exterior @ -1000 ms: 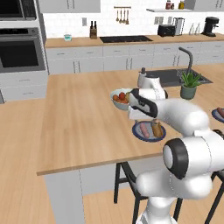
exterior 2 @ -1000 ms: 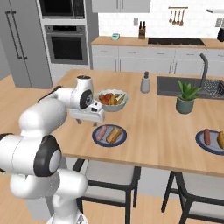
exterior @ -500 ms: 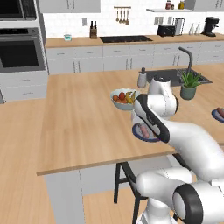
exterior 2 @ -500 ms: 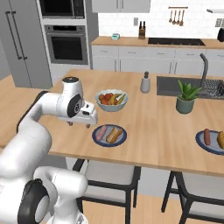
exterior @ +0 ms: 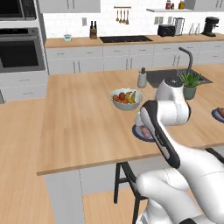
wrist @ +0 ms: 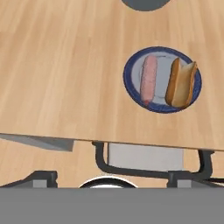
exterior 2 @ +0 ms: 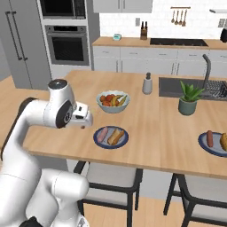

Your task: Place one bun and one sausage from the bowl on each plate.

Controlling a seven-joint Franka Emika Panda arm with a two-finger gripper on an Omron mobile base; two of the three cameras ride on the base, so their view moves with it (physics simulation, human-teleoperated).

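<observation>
Seen from behind, the wooden island counter stretched across a rendered kitchen, with a sink sunk into its far side and a bar stool tucked below its near edge. Over that near edge hung the white arm, its gripper raised just left of the nearer plate (right base view) with its jaws spread wide and nothing between them. On that dark blue-grey plate lay one pinkish sausage and one golden-tan bun, side by side, close together and roughly parallel, as the hand view showed from above. A second plate sat well apart at the counter's right end, likewise carrying a sausage and a bun cut off by the picture's edge. Farther back on the counter stood a pale fruit bowl holding bananas and round fruit, just beyond the nearer plate. Near the sink stood a potted plant and a small grey dispenser bottle.
</observation>
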